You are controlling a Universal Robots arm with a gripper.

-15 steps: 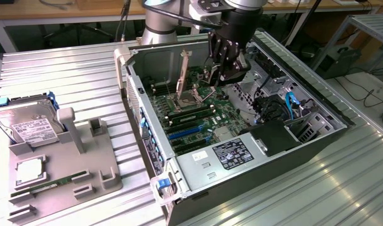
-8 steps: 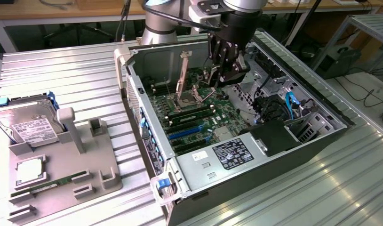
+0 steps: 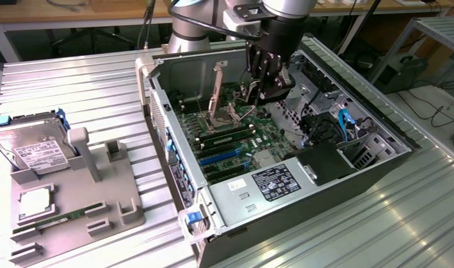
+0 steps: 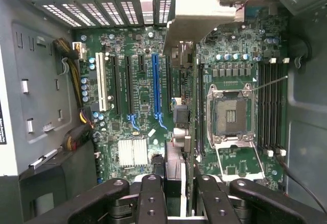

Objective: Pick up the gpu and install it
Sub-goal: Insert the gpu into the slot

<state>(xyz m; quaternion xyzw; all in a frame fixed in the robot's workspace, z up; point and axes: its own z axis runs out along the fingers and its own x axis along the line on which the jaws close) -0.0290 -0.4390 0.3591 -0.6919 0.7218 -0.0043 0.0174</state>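
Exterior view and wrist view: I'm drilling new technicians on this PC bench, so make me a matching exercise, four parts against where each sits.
Parts:
1 gpu
2 hard drive
3 loose RAM stick
4 CPU socket

Places:
A lying flat on the holder
B in the claw
C on the motherboard
D propped on edge in the holder

Pairs: 1-B, 2-D, 3-A, 4-C
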